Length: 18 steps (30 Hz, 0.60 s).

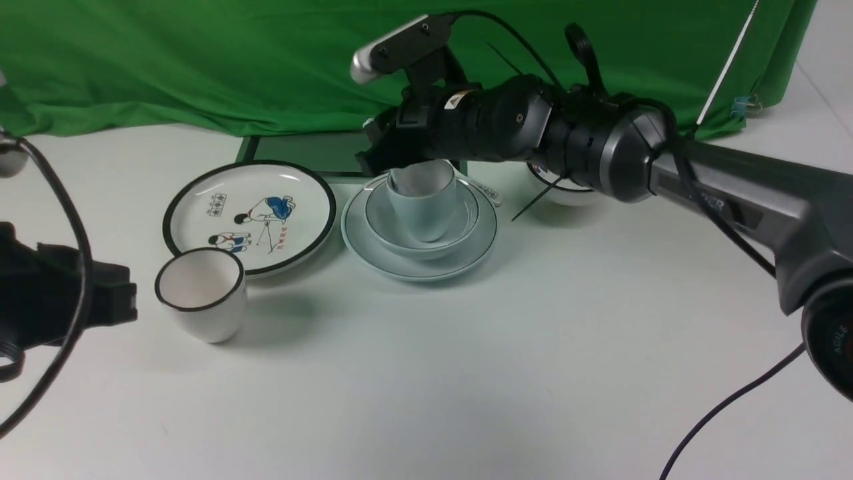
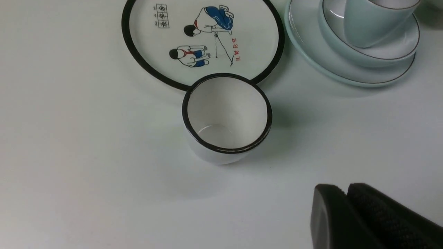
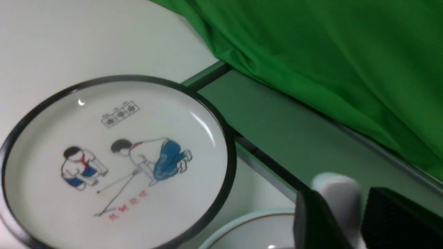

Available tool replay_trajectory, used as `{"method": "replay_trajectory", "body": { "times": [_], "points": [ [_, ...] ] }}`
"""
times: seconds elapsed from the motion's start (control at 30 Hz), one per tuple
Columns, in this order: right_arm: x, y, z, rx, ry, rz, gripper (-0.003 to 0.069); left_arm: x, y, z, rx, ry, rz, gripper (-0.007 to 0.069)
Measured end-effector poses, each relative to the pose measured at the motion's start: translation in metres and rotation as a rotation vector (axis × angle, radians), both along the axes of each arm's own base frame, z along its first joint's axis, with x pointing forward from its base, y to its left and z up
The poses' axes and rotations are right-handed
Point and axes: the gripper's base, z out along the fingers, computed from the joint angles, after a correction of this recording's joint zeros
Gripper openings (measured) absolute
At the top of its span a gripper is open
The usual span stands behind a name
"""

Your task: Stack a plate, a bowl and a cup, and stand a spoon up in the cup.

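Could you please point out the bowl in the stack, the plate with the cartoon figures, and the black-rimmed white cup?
Bowl [image 1: 466, 223]: front view, on its inner wall.
Cartoon plate [image 3: 38, 159]: right wrist view, on its white face.
Black-rimmed cup [image 2: 226, 103]: left wrist view, on its inner wall.

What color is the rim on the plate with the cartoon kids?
Black; the rim of the cartoon plate shows best in the left wrist view.
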Motion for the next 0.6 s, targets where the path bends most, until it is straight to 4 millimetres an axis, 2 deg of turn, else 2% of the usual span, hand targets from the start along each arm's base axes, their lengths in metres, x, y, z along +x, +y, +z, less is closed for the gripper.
{"method": "replay_trajectory", "body": {
  "times": [0.03,0.07,0.1,0.13,0.2,0.23,0.27,0.3,0.5,0.57,0.6],
  "points": [
    [-0.001,0.000,0.001,-0.006,0.009,0.008,0.0251,0.000,0.000,0.000,0.000,0.001,0.000,0.0012],
    [-0.008,-0.004,0.014,-0.046,0.016,0.046,0.0235,-0.007,-0.001,0.005,0.007,-0.030,-0.016,0.0012],
    [-0.009,-0.004,0.017,-0.049,0.007,0.047,0.0231,-0.008,-0.001,0.006,0.008,-0.035,-0.017,0.0012],
    [-0.021,-0.010,0.041,-0.079,0.025,0.079,0.0183,-0.018,-0.001,0.015,0.017,-0.098,-0.027,0.0012],
    [-0.038,-0.022,0.072,-0.112,0.052,0.086,0.0104,-0.032,0.000,0.026,0.030,-0.201,-0.027,0.0012],
    [-0.038,-0.022,0.071,-0.121,0.062,0.086,0.0104,-0.034,0.000,0.027,0.032,-0.208,-0.028,0.0012],
    [-0.054,-0.035,0.098,-0.173,0.064,0.078,0.0041,-0.048,0.002,0.032,0.042,-0.301,-0.018,0.0012],
    [-0.062,-0.043,0.111,-0.207,0.067,0.068,0.0027,-0.055,0.003,0.033,0.046,-0.343,-0.011,0.0012],
    [-0.100,-0.090,0.172,-0.326,0.033,-0.084,0.0013,-0.092,0.008,0.019,0.049,-0.576,0.053,0.0012],
    [-0.111,-0.101,0.182,-0.357,0.040,-0.111,0.0013,-0.099,0.010,0.012,0.048,-0.637,0.078,0.0012],
    [-0.124,-0.112,0.191,-0.381,0.042,-0.127,0.0013,-0.105,0.012,0.007,0.046,-0.684,0.094,0.0012]
  ]
}}
